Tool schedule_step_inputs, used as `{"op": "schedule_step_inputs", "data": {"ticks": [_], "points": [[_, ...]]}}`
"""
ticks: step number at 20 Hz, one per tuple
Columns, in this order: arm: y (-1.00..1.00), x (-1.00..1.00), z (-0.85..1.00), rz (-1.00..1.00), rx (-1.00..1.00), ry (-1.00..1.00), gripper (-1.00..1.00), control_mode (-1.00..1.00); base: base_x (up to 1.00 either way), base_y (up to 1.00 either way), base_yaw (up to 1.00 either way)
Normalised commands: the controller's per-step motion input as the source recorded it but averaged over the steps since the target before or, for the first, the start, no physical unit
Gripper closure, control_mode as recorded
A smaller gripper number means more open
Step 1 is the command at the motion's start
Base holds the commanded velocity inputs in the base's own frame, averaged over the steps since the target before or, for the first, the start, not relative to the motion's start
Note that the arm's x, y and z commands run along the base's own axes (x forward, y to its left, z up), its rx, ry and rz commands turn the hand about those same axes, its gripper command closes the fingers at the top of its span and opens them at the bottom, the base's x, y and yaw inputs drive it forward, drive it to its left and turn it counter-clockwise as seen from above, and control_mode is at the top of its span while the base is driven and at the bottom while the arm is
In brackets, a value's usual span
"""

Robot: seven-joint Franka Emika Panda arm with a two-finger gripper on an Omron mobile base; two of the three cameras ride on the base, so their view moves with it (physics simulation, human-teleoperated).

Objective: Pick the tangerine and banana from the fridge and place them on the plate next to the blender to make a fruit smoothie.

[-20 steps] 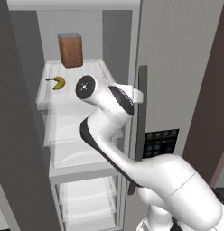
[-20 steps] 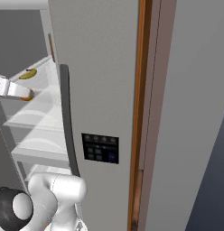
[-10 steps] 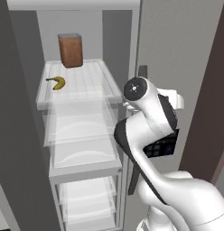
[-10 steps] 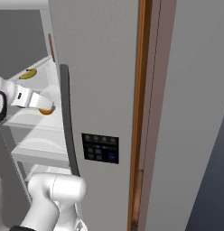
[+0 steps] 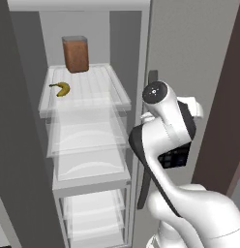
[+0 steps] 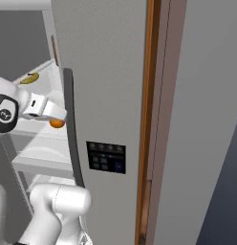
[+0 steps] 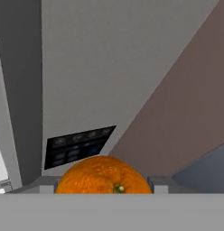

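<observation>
Grey metal makes up the tall fridge (image 5: 189,43), whose open compartment shows white translucent shelves (image 5: 88,92) stacked one above another, with drawers below them. On the top shelf of the fridge lies the short curved yellow banana with dark tips (image 5: 61,88), towards the shelf's left side, and behind it, near the back wall of the fridge, stands a brown rectangular container with a clear lid (image 5: 75,54). On the closed fridge door next to the open compartment runs a long dark door handle (image 6: 72,139), with a black dispenser panel (image 6: 107,157) just beside it; the arm's upper links partly cover both in the left base view. The white arm rises in front of the fridge door, bends sharply at its elbow, and carries its hand out of the compartment, beside the handle and level with the top shelves. The pincer (image 6: 54,118) stands about half spread and pinches the small round bright-orange tangerine (image 7: 104,175), which sits between its fingers in front of the fridge door, clear of the shelves and above the dispenser panel.
</observation>
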Motion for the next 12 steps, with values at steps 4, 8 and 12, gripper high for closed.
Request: {"op": "schedule_step_inputs", "data": {"ticks": [4, 8, 12], "points": [[0.00, -0.07, 0.00, 0.01, 0.00, -0.01, 1.00, -1.00, 0.00, 0.00, 0.00], [0.00, -0.31, 0.00, 0.06, 0.00, -0.06, 1.00, 1.00, -0.47, 0.00, 0.16], [0.00, 0.00, 0.00, 0.00, 0.00, 0.00, 1.00, 1.00, -1.00, 0.00, 0.52]]}}
